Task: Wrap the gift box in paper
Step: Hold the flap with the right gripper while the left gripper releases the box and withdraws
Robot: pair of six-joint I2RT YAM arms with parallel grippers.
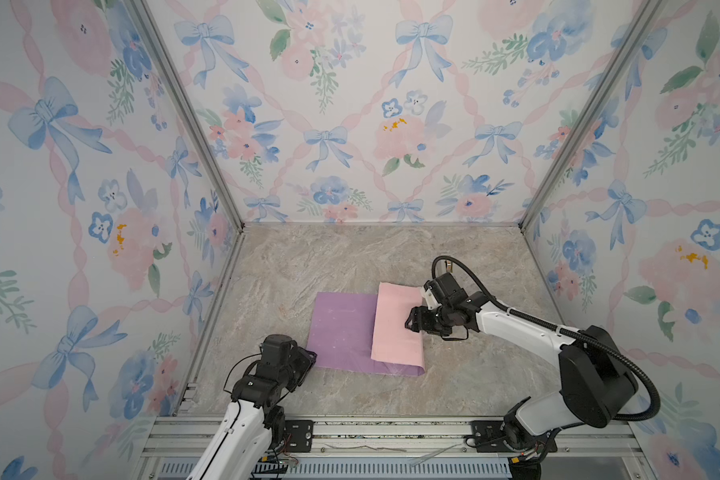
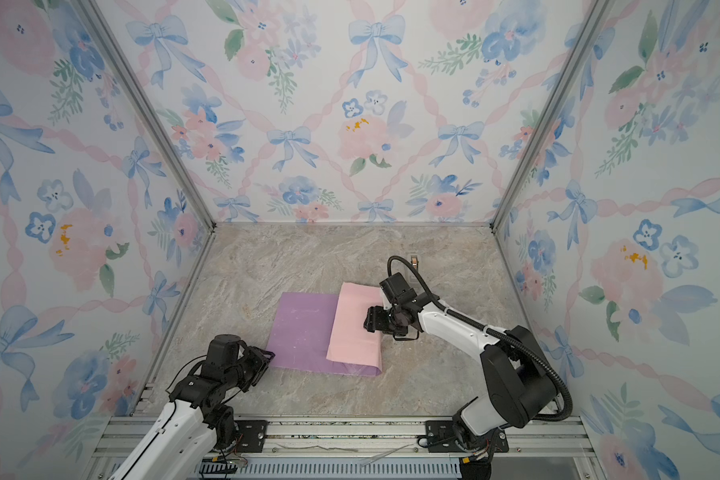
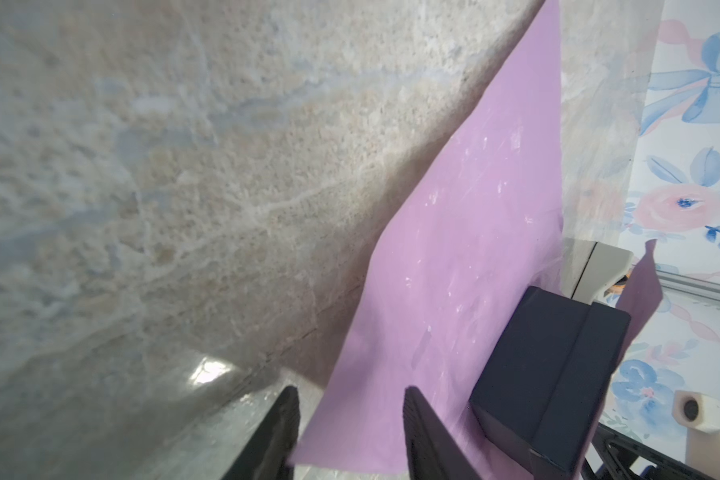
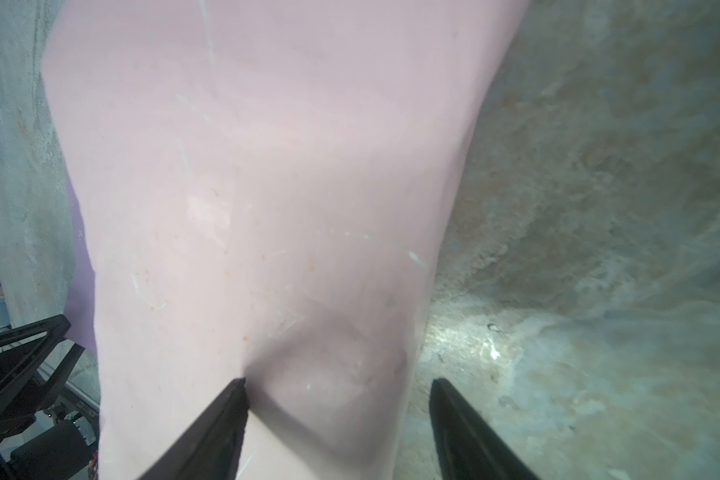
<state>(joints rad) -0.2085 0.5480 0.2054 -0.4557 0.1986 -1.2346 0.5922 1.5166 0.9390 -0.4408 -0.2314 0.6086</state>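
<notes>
The paper [image 1: 341, 328] lies on the marble table in both top views, lilac face up. Its right part is folded over as a pale pink flap [image 2: 350, 328]. The flap hides the gift box from above. In the left wrist view the dark gift box [image 3: 549, 374] sits on the lilac paper [image 3: 454, 270] under the raised flap. My left gripper [image 3: 350, 390] is open, with the paper's near-left corner between its fingers [image 1: 312, 356]. My right gripper [image 4: 338, 380] is open over a bulge in the pink flap [image 4: 267, 187]; one finger dents the paper and the other hangs over bare table.
A small beige tape dispenser [image 2: 414, 261] stands behind the right wrist, toward the back. Floral walls close in the left, right and back sides. An aluminium rail [image 1: 391, 432] runs along the front edge, carrying both arm bases.
</notes>
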